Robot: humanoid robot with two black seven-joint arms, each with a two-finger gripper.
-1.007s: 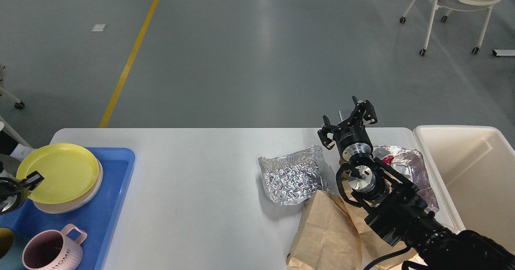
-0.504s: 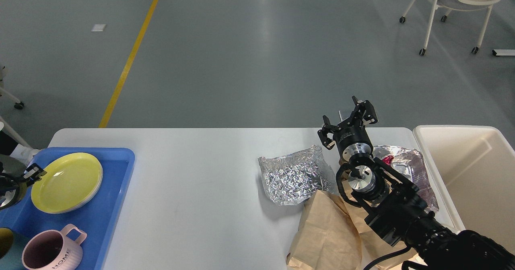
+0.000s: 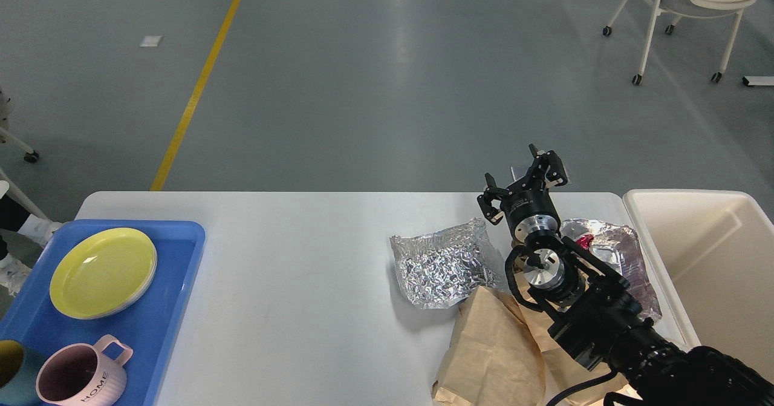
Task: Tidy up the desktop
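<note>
The white desktop [image 3: 290,261] fills the lower part of the view. A crumpled sheet of silver foil [image 3: 444,267] lies right of centre. A brown paper bag [image 3: 493,351] lies at the front, partly under my right arm. A second foil wrapper with a red scrap [image 3: 611,252] lies by the right edge. My right gripper [image 3: 525,181] is open and empty, raised above the far edge, just behind the foil. My left gripper is out of view.
A blue tray [image 3: 175,285] at the left holds a yellow plate stacked on a pale plate, a pink mug [image 3: 81,377] and a teal cup [image 3: 12,363]. A cream-white bin [image 3: 713,261] stands beyond the right edge. A wheeled chair [image 3: 689,6] stands far back right.
My left gripper set the yellow plate down on the pale plate in the blue tray, let go and drew back out of view to the left. The right arm has not moved.
</note>
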